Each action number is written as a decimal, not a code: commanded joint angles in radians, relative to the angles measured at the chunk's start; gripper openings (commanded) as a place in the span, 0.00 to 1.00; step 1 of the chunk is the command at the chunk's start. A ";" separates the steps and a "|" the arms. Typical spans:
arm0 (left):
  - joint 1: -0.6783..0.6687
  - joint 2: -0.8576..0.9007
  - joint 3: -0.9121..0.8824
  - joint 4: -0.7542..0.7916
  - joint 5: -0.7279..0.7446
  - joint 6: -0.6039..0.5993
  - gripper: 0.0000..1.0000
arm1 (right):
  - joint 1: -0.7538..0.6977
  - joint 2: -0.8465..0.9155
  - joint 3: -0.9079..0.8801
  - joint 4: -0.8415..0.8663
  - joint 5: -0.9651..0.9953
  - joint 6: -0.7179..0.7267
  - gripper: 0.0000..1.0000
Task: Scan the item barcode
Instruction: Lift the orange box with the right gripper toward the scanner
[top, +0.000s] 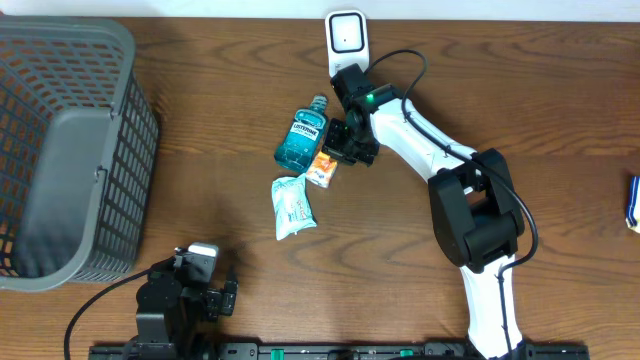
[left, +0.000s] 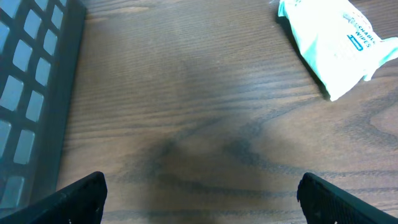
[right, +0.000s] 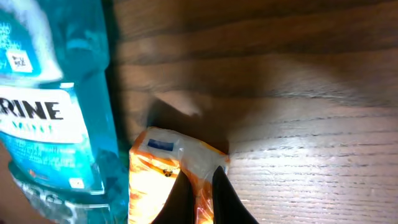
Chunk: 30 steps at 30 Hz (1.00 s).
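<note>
Packet (top: 321, 172): orange, flat on tabletop (top: 200, 60), just beside bottle (top: 303, 135); long axis roughly parallel to bottle's.
Right gripper (right: 199, 190): pinching packet's edge.
Left gripper (left: 200, 196): spread wide, near wipes (left: 336, 43).

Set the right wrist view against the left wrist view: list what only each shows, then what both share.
Only the right wrist view: the blue mouthwash bottle lying beside the orange packet, and the right gripper shut on that packet's edge.
Only the left wrist view: the grey basket at the left edge, the white wipes pack at top right, and the left gripper, jaws wide open above bare wood.
Both: the brown wooden table.
</note>
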 joint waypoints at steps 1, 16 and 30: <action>0.003 -0.003 -0.012 -0.033 0.006 -0.002 0.98 | -0.016 0.019 -0.038 -0.006 -0.154 -0.144 0.01; 0.003 -0.003 -0.012 -0.033 0.006 -0.002 0.98 | -0.267 0.018 -0.038 -0.145 -0.913 -0.998 0.01; 0.003 -0.003 -0.012 -0.033 0.006 -0.002 0.98 | -0.222 0.018 -0.038 -0.088 -1.265 -1.484 0.01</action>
